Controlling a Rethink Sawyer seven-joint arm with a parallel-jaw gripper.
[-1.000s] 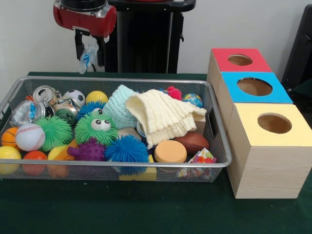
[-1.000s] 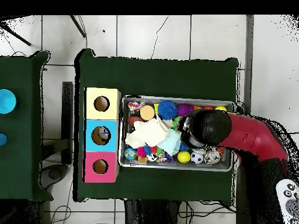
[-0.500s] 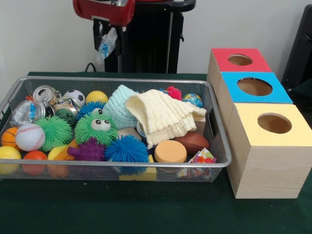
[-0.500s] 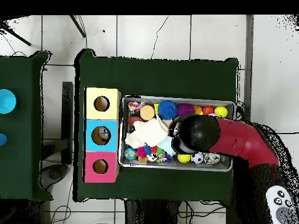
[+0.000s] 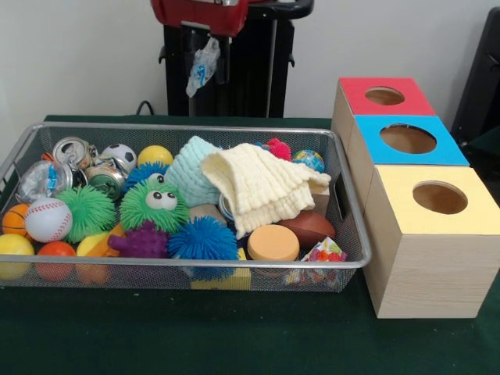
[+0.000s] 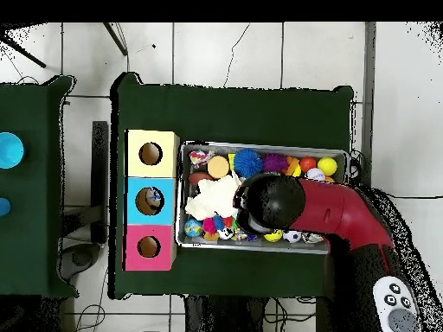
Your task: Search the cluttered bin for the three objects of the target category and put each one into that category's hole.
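Pinching a crumpled clear wrapper [image 5: 201,66], pincer [image 5: 205,61] above bin [image 5: 234,130], top cut off.

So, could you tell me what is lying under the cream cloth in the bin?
Under the cream cloth a tan rounded piece, a metallic rim and a brown football peek out; anything under its middle is covered.

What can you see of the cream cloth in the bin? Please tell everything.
The cream cloth is a soft, ribbed knit, folded or bunched in loose layers. It lies on top of the pile in the wire bin, right of the middle in the front view. Its left side rests against a pale mint knit piece, and its lower edge hangs over a brown football and above an orange disc. Nothing grips it.
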